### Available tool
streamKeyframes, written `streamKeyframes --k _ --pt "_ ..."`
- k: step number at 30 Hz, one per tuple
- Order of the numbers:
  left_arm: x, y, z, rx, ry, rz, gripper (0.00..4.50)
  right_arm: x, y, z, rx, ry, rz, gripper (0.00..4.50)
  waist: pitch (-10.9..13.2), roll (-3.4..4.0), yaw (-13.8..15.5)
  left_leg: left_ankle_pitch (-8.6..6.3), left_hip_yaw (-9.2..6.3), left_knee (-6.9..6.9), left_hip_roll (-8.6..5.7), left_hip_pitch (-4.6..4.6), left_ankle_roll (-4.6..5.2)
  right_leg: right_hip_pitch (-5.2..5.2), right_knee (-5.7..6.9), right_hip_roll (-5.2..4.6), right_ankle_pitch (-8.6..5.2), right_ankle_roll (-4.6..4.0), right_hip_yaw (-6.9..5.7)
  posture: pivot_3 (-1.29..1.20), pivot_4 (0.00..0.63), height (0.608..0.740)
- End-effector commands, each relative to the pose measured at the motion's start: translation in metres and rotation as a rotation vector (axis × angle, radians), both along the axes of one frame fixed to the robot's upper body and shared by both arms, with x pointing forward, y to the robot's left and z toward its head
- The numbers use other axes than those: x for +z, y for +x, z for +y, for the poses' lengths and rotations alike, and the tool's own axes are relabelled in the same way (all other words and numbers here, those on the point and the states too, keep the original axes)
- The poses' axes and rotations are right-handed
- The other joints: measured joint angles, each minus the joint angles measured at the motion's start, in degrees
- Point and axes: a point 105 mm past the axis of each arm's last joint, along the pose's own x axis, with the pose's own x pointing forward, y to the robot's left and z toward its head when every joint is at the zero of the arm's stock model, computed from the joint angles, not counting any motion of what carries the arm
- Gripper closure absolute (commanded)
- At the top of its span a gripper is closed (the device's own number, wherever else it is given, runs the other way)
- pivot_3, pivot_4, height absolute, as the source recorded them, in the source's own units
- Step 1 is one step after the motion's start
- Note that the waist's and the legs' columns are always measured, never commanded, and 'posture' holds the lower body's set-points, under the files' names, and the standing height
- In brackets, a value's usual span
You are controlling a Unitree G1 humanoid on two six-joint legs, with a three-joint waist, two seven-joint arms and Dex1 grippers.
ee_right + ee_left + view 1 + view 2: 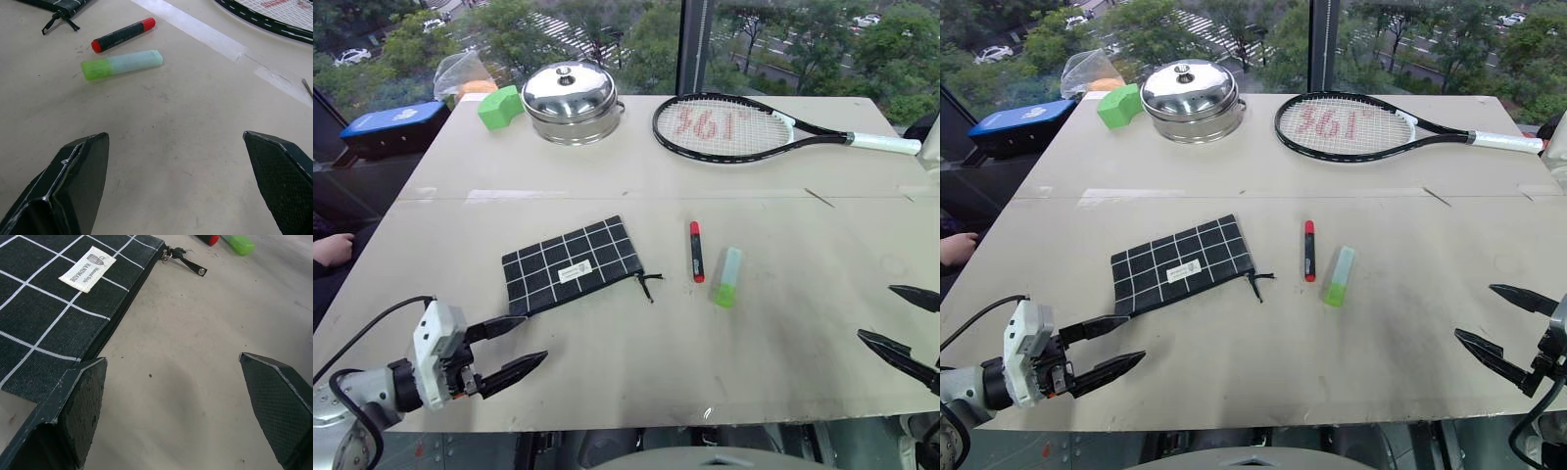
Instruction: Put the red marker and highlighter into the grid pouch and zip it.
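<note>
The grid pouch lies flat on the table left of centre, black with white lines and a small white label, its zipper cord trailing to the right. To its right lies the red marker, and beside that the pale green highlighter. My left gripper hovers open near the table's front left, just in front of the pouch's near corner. At the front right my right gripper stands open, well clear of the highlighter and marker. Nothing is held.
At the back of the table stand a steel lidded pot, a green block and a tennis racket. A blue box sits off the back left. A person's hand rests at the left edge.
</note>
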Motion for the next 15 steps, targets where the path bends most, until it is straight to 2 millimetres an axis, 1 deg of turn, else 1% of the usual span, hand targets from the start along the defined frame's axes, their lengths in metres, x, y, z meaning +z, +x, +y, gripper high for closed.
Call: streamKeyframes --k 1,3,5,8,11,13,15 --pt "0.013 0.009 -0.011 -0.023 -0.029 -0.042 0.09 0.012 -0.001 0.014 0.015 0.012 -0.073 0.04 0.0 -0.01 0.0 0.00 0.00 0.00 0.00 0.00 0.00 0.00 0.00 0.00 0.00 0.00 0.00 0.00 0.150 0.740" --pt "0.020 0.019 -0.020 0.003 -0.074 -0.062 0.09 0.017 -0.002 0.026 0.014 0.043 -0.112 0.04 0.0 0.02 0.5 0.00 -0.05 0.00 0.00 -0.04 0.01 0.00 0.01 0.00 0.00 0.00 -0.05 0.00 0.150 0.740" --pt "0.027 0.028 -0.025 0.042 -0.121 -0.082 0.09 0.022 0.003 0.037 0.006 0.077 -0.140 0.04 0.0 0.10 0.3 0.00 -0.10 0.01 0.01 -0.04 0.00 0.01 0.04 -0.01 0.00 0.00 -0.07 0.00 0.150 0.740" --pt "0.040 0.044 -0.029 0.126 -0.197 -0.119 0.09 0.028 0.012 0.048 -0.014 0.116 -0.175 0.04 -0.1 -0.01 -0.1 0.02 -0.06 0.02 0.00 -0.01 0.01 0.02 0.05 0.01 0.02 -0.01 0.01 0.00 0.150 0.740" --pt "0.050 0.055 -0.030 0.182 -0.262 -0.100 0.09 0.034 0.021 0.057 -0.038 0.176 -0.195 0.04 -0.2 -0.12 -0.1 0.09 -0.03 0.02 0.01 0.01 0.12 0.02 0.07 0.05 0.14 -0.21 0.05 0.00 0.150 0.740" --pt "0.062 0.068 -0.027 0.236 -0.248 -0.145 0.09 0.048 0.023 0.075 0.010 0.268 -0.228 0.04 -0.2 -0.09 0.0 0.10 -0.03 0.02 0.00 0.01 0.12 0.02 0.09 0.12 0.15 -0.23 0.05 0.00 0.150 0.740" --pt "0.065 0.074 -0.020 0.262 -0.119 -0.198 0.09 0.058 0.018 0.092 0.096 0.299 -0.241 0.04 -0.2 -0.07 0.0 0.11 -0.04 0.02 0.00 -0.01 0.12 0.02 0.10 0.20 0.15 -0.24 0.04 0.00 0.150 0.740"
